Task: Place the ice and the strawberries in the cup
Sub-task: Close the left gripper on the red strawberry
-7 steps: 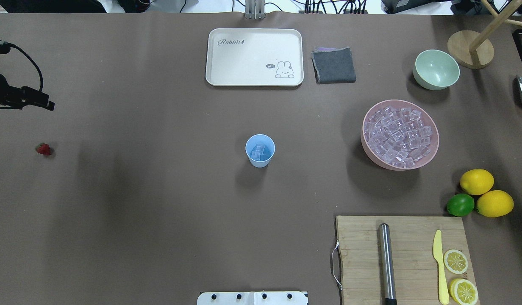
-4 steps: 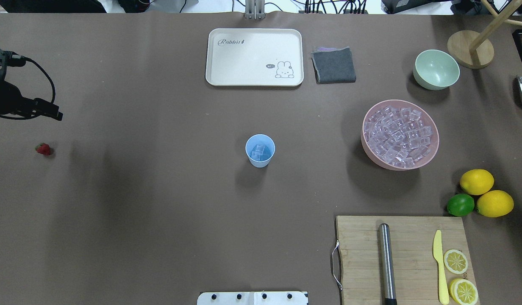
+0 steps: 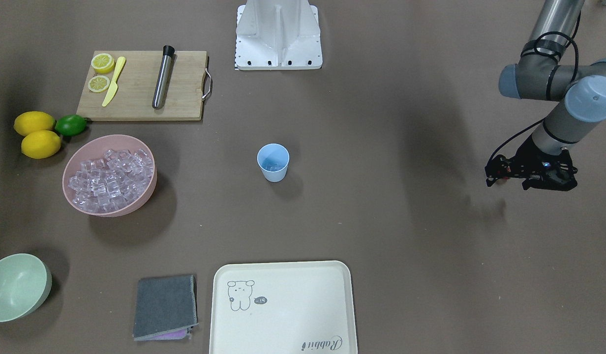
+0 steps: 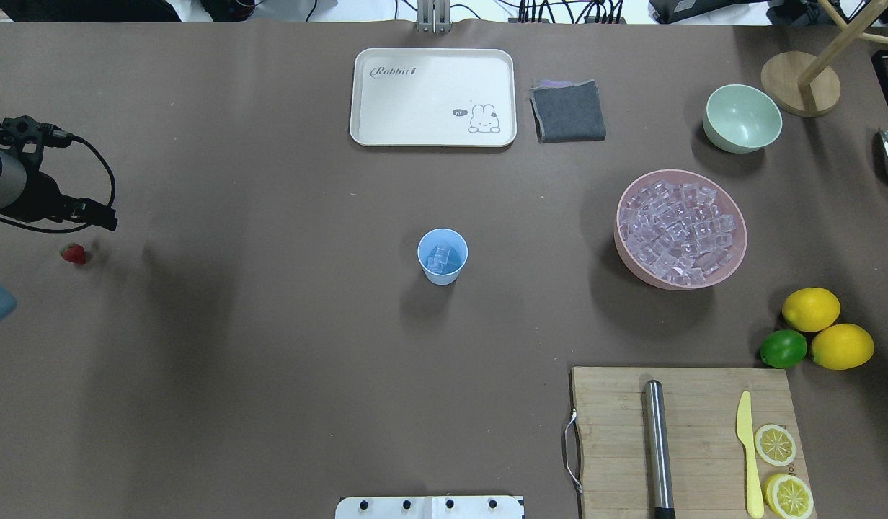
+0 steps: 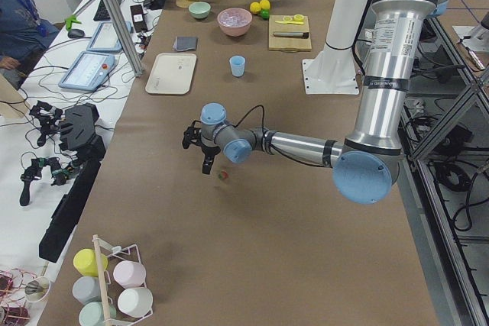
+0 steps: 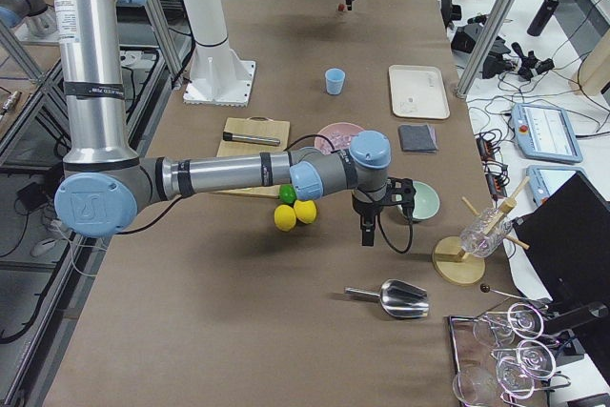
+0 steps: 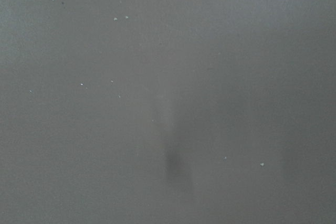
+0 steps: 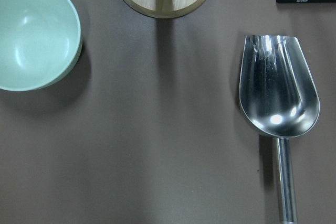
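Observation:
The light blue cup point(image 4: 442, 256) stands mid-table with a few ice cubes point(image 4: 441, 258) in it; it also shows in the front view point(image 3: 273, 162). More ice point(image 4: 678, 227) fills a pink bowl point(image 4: 732, 270) at the right. The strawberry point(image 4: 73, 253) lies on the table at the far left. My left gripper point(image 4: 105, 220) hovers just beyond and right of the strawberry, apart from it; it is open. My right gripper point(image 6: 366, 235) shows only in the exterior right view, above the table between the pale green bowl and a metal scoop; it is open.
A cream tray point(image 4: 433, 97) and a grey cloth point(image 4: 568, 110) lie at the far side. A pale green bowl point(image 4: 742, 118), a wooden stand point(image 4: 801, 83) and the metal scoop point(image 8: 278, 85) are at the far right. A cutting board point(image 4: 685, 440), lemons and a lime point(image 4: 783, 349) sit near right.
My left arm has come further into the overhead view from the left edge, and its gripper has moved nearer to the strawberry. Nothing else has moved.

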`<act>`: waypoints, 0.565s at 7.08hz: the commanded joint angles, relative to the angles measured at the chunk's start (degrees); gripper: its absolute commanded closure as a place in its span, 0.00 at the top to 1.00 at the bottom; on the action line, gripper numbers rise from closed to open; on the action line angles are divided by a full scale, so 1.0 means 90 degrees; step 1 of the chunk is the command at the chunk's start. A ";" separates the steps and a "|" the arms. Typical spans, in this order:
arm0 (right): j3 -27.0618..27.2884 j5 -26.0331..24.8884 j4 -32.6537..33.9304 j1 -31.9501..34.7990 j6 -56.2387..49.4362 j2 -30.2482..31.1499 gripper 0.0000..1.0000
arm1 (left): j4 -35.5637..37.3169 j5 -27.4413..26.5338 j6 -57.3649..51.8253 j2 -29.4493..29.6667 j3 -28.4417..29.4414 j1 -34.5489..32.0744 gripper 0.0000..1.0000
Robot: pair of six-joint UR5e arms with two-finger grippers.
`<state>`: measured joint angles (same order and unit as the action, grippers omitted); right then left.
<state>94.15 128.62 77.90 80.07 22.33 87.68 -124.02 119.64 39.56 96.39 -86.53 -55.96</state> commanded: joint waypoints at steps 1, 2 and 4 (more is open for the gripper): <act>0.0008 -0.0004 -0.0003 0.0009 0.0000 0.0024 1.00 | -0.0009 -0.0012 -0.0010 -0.0095 -0.0014 0.0027 0.98; 0.0008 -0.0014 -0.0013 0.0009 0.0000 0.0024 1.00 | -0.0009 -0.0012 -0.0010 -0.0259 -0.0072 0.0036 0.98; -0.0002 -0.0149 -0.0013 -0.0001 0.0000 0.0014 1.00 | -0.0223 -0.0022 -0.0010 -0.0377 -0.0024 0.0036 0.90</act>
<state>94.21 128.09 77.76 80.10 22.32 87.87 -125.20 119.47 39.46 93.76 -86.79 -55.65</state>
